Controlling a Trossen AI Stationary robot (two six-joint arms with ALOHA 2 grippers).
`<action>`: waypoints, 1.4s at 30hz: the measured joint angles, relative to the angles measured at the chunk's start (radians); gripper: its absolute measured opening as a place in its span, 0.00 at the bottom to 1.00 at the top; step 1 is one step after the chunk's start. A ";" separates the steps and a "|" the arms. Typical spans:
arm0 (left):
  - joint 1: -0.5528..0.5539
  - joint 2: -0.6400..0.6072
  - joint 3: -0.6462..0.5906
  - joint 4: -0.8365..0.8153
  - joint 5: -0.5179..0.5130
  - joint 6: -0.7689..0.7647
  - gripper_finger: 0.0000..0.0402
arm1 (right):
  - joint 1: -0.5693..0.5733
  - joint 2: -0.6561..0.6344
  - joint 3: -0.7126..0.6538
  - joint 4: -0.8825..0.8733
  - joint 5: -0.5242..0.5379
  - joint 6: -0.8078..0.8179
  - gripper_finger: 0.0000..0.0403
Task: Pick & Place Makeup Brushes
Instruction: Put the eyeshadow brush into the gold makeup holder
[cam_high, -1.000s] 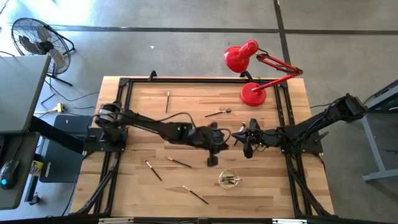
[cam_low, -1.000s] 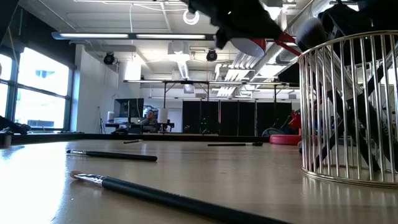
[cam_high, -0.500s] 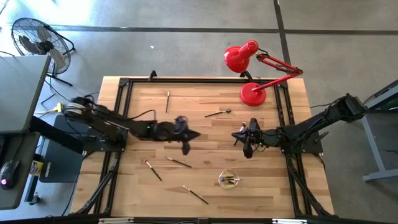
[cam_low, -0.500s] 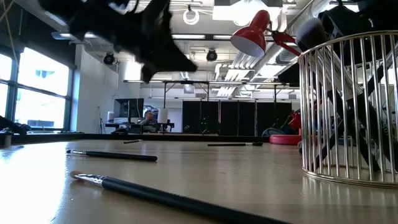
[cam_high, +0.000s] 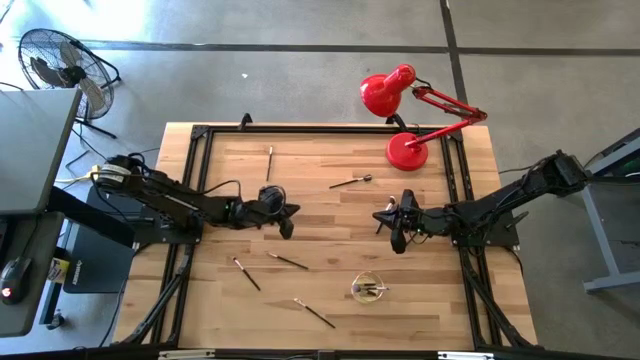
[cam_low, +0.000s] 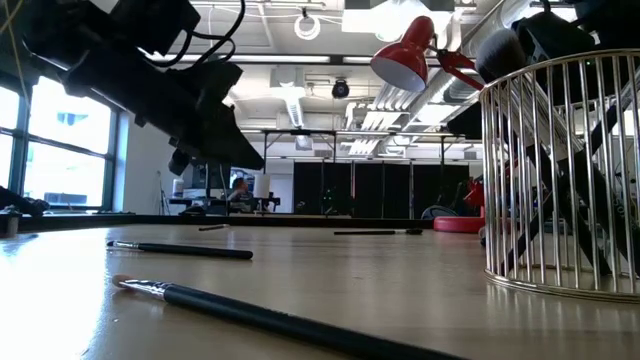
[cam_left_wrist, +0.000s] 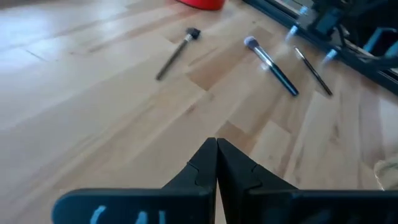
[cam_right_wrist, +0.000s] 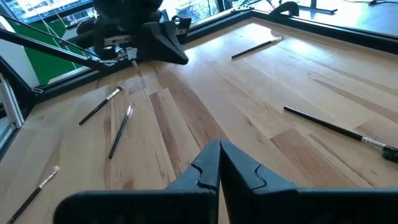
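Several makeup brushes lie flat on the wooden table: one near the far edge (cam_high: 269, 163), one dark-handled (cam_high: 351, 181), two toward the near left (cam_high: 246, 273) (cam_high: 288, 261) and one by the near edge (cam_high: 315, 313). More brushes stand in a small wire cup (cam_high: 368, 289). My left gripper (cam_high: 285, 222) hovers shut left of the table's middle, holding nothing (cam_left_wrist: 216, 155). My right gripper (cam_high: 398, 240) is shut and empty (cam_right_wrist: 219, 155), right of the middle. A brush (cam_high: 385, 215) lies just beside it.
A red desk lamp (cam_high: 408, 150) stands at the far right of the table. A black frame rail (cam_high: 200, 170) runs around the tabletop. In the low view the wire cup (cam_low: 560, 170) rises at the near right, with brushes (cam_low: 180, 249) (cam_low: 270, 320) lying in front.
My left arm has drawn back from the middle of the table, near the right gripper and the wire cup, toward the table's left edge. Its gripper now hangs left of centre. The right arm and the brushes on the table have kept still.
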 joint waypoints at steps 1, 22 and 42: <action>0.000 0.000 0.000 0.000 0.009 0.000 0.00 | 0.000 0.000 0.000 0.000 0.000 0.000 0.01; -0.045 0.001 0.000 -0.025 0.052 0.109 0.00 | 0.000 0.000 0.000 -0.011 0.000 0.001 0.01; -0.235 0.002 0.213 -0.703 0.144 0.116 0.00 | -0.002 0.000 -0.001 -0.006 -0.001 0.007 0.00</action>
